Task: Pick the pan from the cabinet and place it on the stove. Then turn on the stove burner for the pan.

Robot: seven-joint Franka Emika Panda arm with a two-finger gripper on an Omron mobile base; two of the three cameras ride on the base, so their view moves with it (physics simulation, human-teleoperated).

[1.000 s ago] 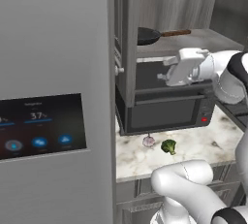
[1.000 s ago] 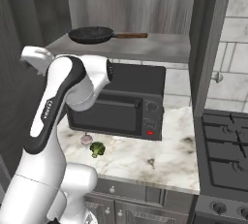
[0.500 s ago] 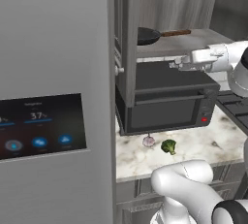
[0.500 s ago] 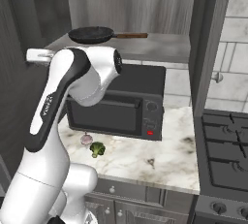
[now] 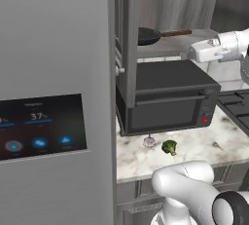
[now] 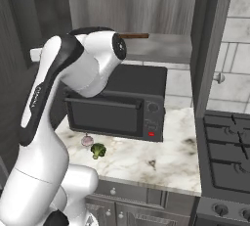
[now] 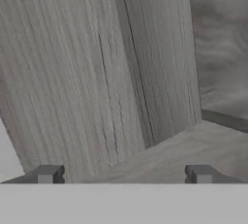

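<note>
Reaching into cabinet (image 5: pixel 127 39) at shelf height, tool (image 7: pixel 123 174) spread wide, holding nothing. Pan (image 5: pixel 147 35) sits far-left on shelf, handle pointing right. Risks: arm clipping cabinet door, tool knocking handle, pan skidding off onto countertop oven (image 5: pixel 168 102).

The grey wood-grain shelf (image 5: pixel 165 48) inside the open cabinet (image 5: pixel 127 39) carries the pan (image 5: pixel 147 36), which rests flat with its reddish-brown handle pointing right along the shelf. Below it, the pale marbled counter (image 5: pixel 204 143) bears the black countertop oven (image 5: pixel 168 100), set against the back. In front of the oven lie a small pinkish bulb (image 5: pixel 149 141) and a piece of broccoli (image 5: pixel 169 147), just beside each other.
</note>
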